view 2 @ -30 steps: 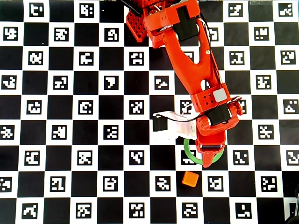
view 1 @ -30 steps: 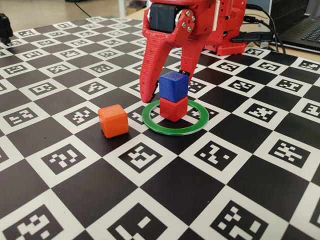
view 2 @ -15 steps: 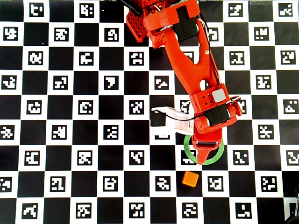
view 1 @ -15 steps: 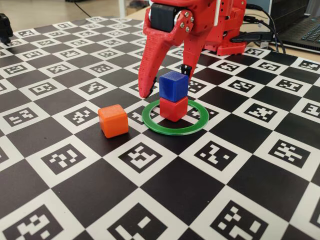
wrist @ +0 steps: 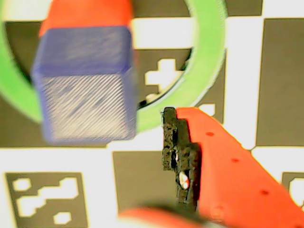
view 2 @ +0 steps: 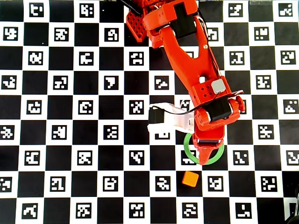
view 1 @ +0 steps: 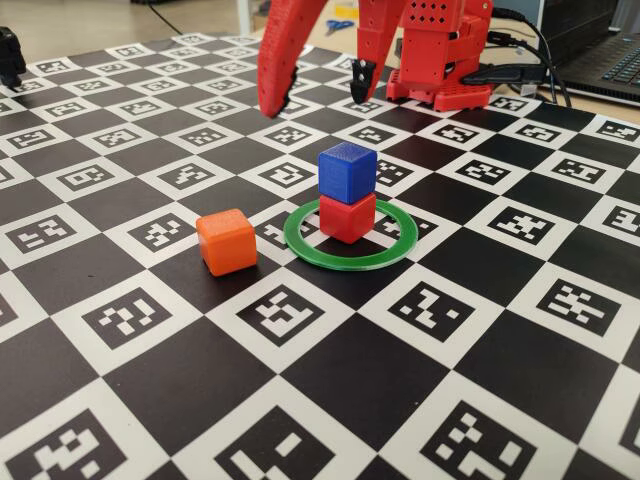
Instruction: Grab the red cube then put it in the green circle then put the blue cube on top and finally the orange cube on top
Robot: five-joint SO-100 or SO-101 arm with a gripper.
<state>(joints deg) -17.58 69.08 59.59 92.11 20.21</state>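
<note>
In the fixed view the blue cube (view 1: 347,171) sits on top of the red cube (view 1: 347,218), inside the green circle (view 1: 392,245). The orange cube (view 1: 226,241) rests on the mat to the left of the ring. My red gripper (view 1: 318,92) hangs open and empty above and behind the stack. The wrist view looks down on the blue cube (wrist: 85,85), with the red cube (wrist: 85,14) showing beneath it, the green circle (wrist: 209,57) and one finger (wrist: 223,171). From overhead the gripper (view 2: 205,151) covers the stack; the green circle (view 2: 186,148) and orange cube (view 2: 190,178) show.
A black-and-white checkered mat with printed markers (view 1: 300,320) covers the table. The arm's red base (view 1: 445,70) stands at the back, with cables and a laptop (view 1: 600,50) to its right. A white camera mount (view 2: 168,122) sticks out from the wrist.
The gripper has risen off the stack and pulled back, still open. The blue cube stays on the red cube. The orange cube has not moved.
</note>
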